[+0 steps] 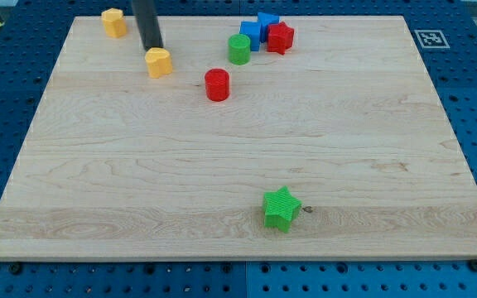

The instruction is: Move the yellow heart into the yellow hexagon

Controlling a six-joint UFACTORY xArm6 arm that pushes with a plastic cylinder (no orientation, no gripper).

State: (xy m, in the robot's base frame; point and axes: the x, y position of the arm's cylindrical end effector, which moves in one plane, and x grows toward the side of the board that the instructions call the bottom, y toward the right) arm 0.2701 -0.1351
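Observation:
The yellow heart [158, 62] lies near the view's top left on the wooden board [238, 157]. The yellow hexagon [114, 22] sits further up and to the left, near the board's top edge, apart from the heart. My tip [153, 48] is right at the heart's upper left edge, between the two yellow blocks and much closer to the heart. The dark rod rises from there out of the view's top.
A red cylinder [217, 84] stands right of the heart. A green cylinder [239, 49], two blue blocks [251, 33] [268, 20] and a red star-like block [281, 38] cluster at top centre. A green star [281, 208] lies near the bottom edge.

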